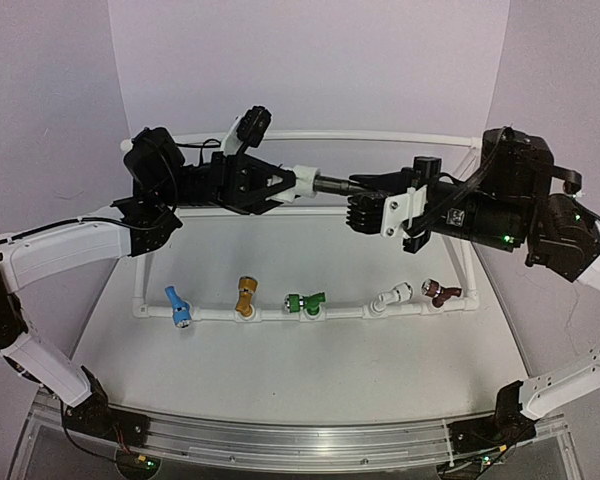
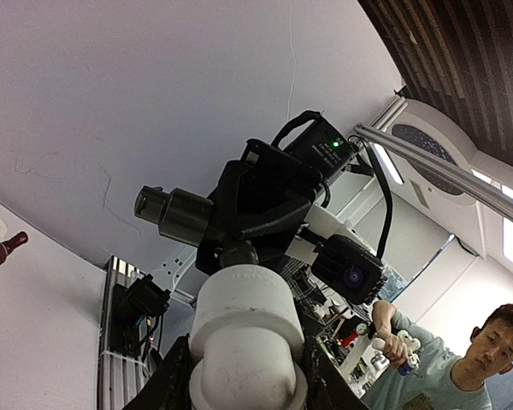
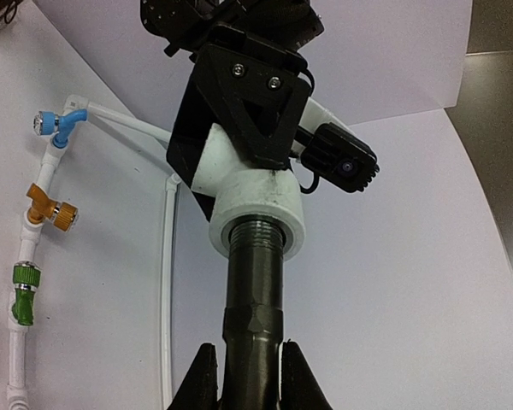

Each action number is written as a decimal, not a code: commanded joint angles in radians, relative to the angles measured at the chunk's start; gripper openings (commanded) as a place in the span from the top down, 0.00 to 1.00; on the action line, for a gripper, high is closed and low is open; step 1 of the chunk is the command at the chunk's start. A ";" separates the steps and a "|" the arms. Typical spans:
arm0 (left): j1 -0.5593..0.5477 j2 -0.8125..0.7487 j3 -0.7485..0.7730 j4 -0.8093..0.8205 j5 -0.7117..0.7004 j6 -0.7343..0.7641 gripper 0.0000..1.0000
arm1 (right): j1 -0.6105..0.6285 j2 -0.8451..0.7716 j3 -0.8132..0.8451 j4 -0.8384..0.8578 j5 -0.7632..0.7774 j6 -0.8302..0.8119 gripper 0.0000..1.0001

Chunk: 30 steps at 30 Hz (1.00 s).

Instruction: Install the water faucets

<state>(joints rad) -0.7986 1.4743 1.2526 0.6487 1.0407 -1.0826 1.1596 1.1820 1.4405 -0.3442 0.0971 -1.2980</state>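
Aloft, right gripper (image 3: 244,376) clenches the stiff, probably slippery faucet (image 3: 255,299) mid-barrel between its jaws; left gripper (image 1: 285,183) clamps the fitting (image 1: 306,180).

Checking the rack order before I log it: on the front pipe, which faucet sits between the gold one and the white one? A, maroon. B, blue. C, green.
C: on the front pipe, the green faucet stands between the gold faucet and the white faucet.

Dark grey faucet (image 3: 255,301), white fitting (image 3: 258,212)
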 commanded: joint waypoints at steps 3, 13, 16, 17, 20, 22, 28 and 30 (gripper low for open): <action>-0.014 0.008 0.028 0.134 0.030 -0.054 1.00 | 0.009 0.001 -0.007 0.053 0.018 0.000 1.00; -0.022 -0.033 0.049 -0.131 -0.057 0.166 1.00 | 0.009 0.037 0.051 0.056 0.071 0.120 1.00; -0.024 -0.043 0.047 -0.163 -0.094 0.199 1.00 | 0.009 0.056 0.075 0.048 0.095 0.161 1.00; -0.024 -0.047 0.044 -0.167 -0.102 0.206 1.00 | 0.009 0.057 0.075 0.048 0.097 0.165 1.00; -0.024 -0.045 0.047 -0.176 -0.098 0.210 1.00 | 0.009 0.042 0.055 0.048 0.079 0.153 1.00; -0.024 -0.032 0.057 -0.175 -0.068 0.200 1.00 | 0.010 0.024 0.029 0.048 0.055 0.123 1.00; -0.027 -0.021 0.063 -0.176 -0.033 0.213 1.00 | 0.009 0.017 0.034 0.048 0.019 0.152 1.00; -0.031 -0.026 0.067 -0.207 -0.034 0.253 1.00 | 0.009 0.026 0.056 0.047 0.008 0.197 1.00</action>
<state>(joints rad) -0.8021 1.4536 1.2616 0.4769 0.9782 -0.9029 1.1610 1.2104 1.4545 -0.3791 0.1696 -1.1733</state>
